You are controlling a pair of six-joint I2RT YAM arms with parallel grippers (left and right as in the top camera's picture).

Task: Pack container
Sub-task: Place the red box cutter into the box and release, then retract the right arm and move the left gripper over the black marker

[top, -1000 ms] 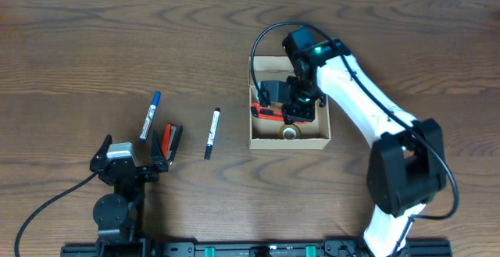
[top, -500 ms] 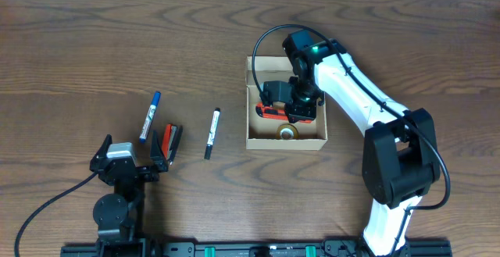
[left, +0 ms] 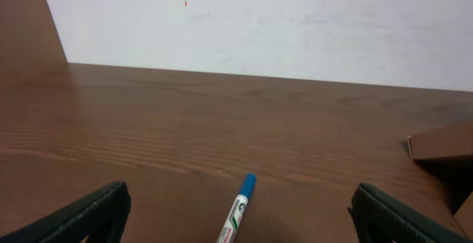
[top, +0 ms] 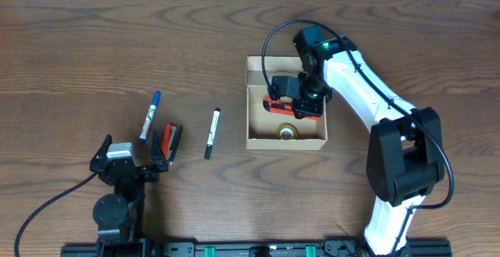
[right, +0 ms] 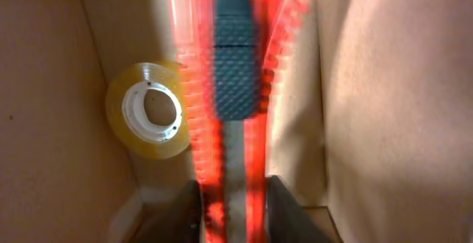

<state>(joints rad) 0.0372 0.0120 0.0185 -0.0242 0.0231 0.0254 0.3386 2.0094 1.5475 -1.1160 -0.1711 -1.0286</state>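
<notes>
The container (top: 251,116), an open tan cardboard box, sits at mid-table. My right gripper (top: 301,105) is inside it, letting go of a red-orange utility knife (top: 281,105) with a black slider. In the right wrist view the knife (right: 233,88) runs out from between the fingers (right: 233,210) over the box floor, beside a roll of clear tape (right: 151,110). The tape (top: 287,132) lies at the box's near wall. My left gripper (top: 133,146) is open and empty at the front left. A blue-capped marker (left: 238,210) lies just ahead of its jaws (left: 240,199).
The blue-capped marker (top: 149,117), a red-and-black tool (top: 171,141) and a black-capped marker (top: 212,133) lie on the wooden table left of the box. A corner of the box (left: 443,143) shows at the right of the left wrist view.
My right gripper has shifted a little toward the back right of the box with the knife in it. The box has slid slightly left. The left arm has not moved.
</notes>
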